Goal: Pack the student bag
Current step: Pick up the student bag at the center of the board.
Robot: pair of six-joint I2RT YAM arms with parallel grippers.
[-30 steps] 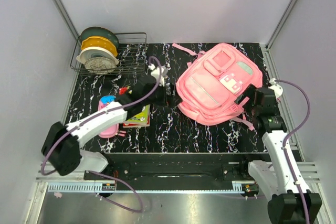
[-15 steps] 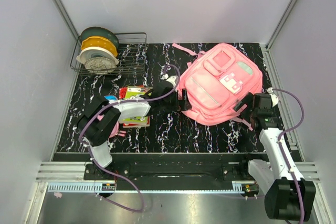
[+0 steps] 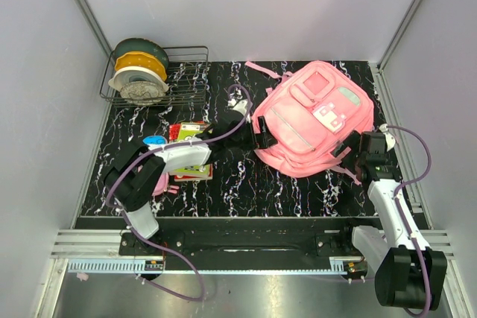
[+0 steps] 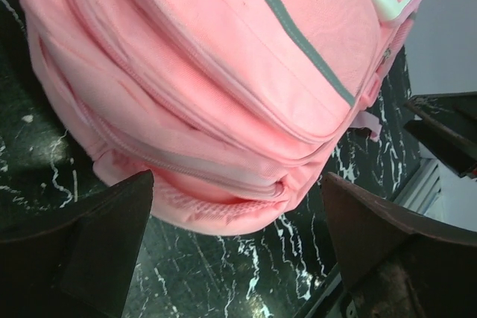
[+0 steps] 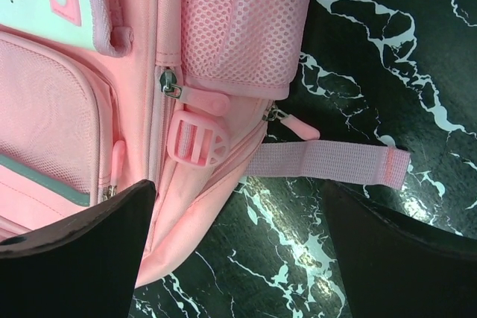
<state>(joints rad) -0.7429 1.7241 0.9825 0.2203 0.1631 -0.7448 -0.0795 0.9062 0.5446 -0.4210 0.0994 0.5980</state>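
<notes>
While the student bag (image 3: 313, 117) lies flat, centre-right of the overhead frame on a black marbled table (image 3: 238, 176), left gripper (image 3: 264, 136) sits at its left edge, fingers (image 4: 82, 251) spread wide, nothing held; right gripper (image 3: 349, 147) by the lower-right corner nr a loose strap (image 5: 328, 161), likewise splayed & empty. Plate rack (image 3: 186, 72): upper left.
</notes>
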